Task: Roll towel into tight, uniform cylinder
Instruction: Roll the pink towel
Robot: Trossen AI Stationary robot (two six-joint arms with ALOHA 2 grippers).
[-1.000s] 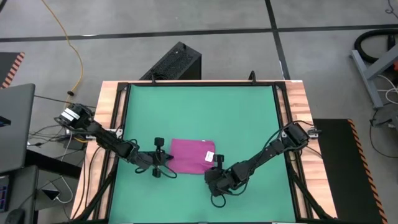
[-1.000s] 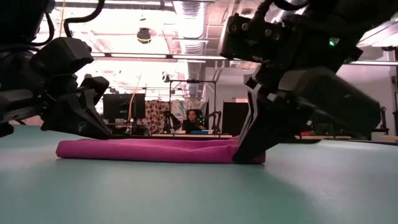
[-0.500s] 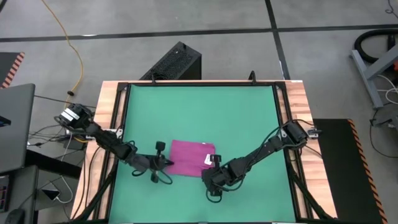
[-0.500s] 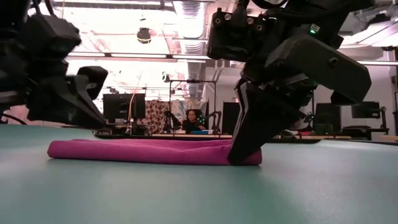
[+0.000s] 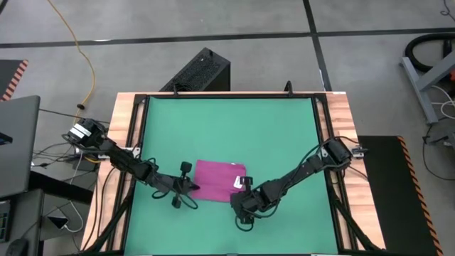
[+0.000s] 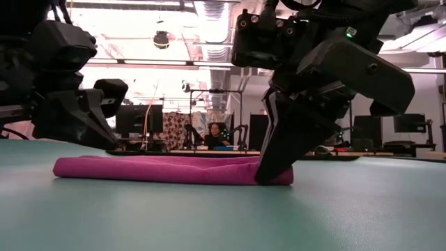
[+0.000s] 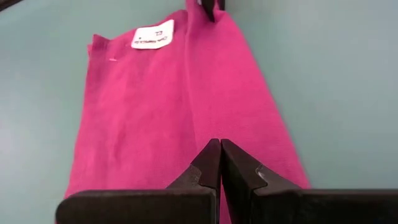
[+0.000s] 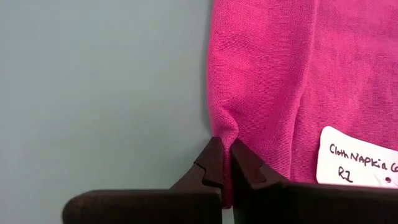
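The magenta-pink towel (image 5: 217, 178) lies flat on the green mat (image 5: 227, 128), near the table's front. Its white tag (image 7: 153, 34) sits at the right edge and also shows in the right wrist view (image 8: 360, 163). My left gripper (image 7: 220, 149) is shut at the towel's left end. My right gripper (image 8: 224, 148) is shut at the towel's near right corner. In the low view the towel (image 6: 160, 169) is a low flat strip, with my right gripper (image 6: 273, 174) at its right end. My left gripper has its shut fingertips (image 7: 211, 163) just above the towel's left end, slanting down from the table's left. The towel lies on the mat. My right gripper pinches the right end of the towel's near edge (image 8: 222, 127) between its two fingers, slanting down from the table's right. The cloth puckers into a small fold just ahead of the tips. The rest of the towel lies flat on the mat.
The wooden table frame (image 5: 128, 142) borders the mat. Bare mat lies beyond the towel toward the far edge (image 5: 227, 114). A black box (image 5: 202, 71) stands on the floor behind the table. A person (image 6: 212, 134) sits in the room far behind.
My right gripper has moved a little toward the table's left and tipped steeper, taking the towel's near right corner with it. The towel has slid slightly toward the left along the mat and stays flat. My left gripper has shifted slightly at the towel's left end.
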